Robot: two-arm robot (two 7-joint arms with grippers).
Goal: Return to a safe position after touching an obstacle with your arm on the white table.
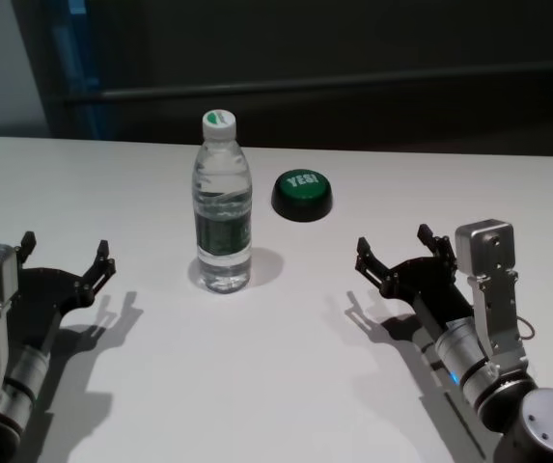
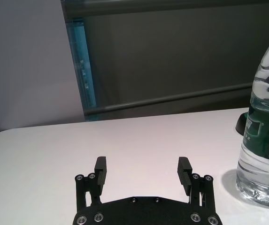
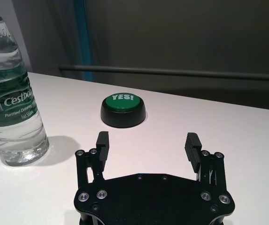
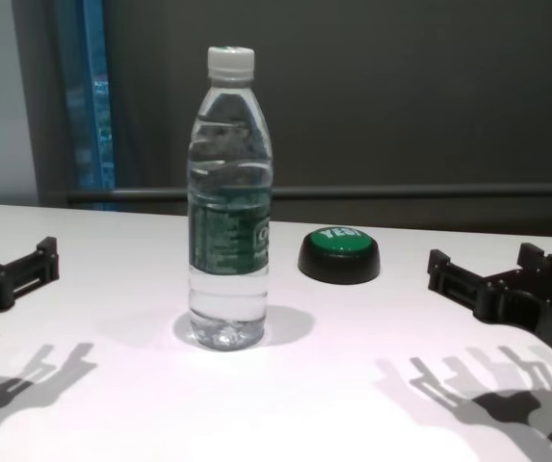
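A low round green button (image 1: 302, 193) on a black base, lettered "YES!", sits on the white bench (image 1: 295, 386) just right of centre in the upper half of the head view, near the bottle's right side but apart from it. Behind the bench's far edge runs a dark wall with a horizontal rail (image 4: 401, 192), and a blue vertical strip (image 4: 92, 96) shows at the upper left of the chest view.

The water bottle (image 1: 224, 207) stands upright in the centre of the head view, slightly left of the middle, its long axis vertical and its white screw cap (image 1: 218, 122) at the top. A dark green label band (image 4: 228, 236) wraps its middle, and its base rests flat on the bench. It stands between the two hands, well apart from both.

The left hand (image 1: 64, 258) lies at the lower left of the head view, low over the bench, its fingers (image 2: 100, 171) spread wide with nothing between them and touching nothing. The right hand (image 1: 400, 249) sits at the lower right, likewise spread wide and holding nothing. In the right wrist view the button lies beyond the fingertips (image 3: 191, 143), with clear bench between them.
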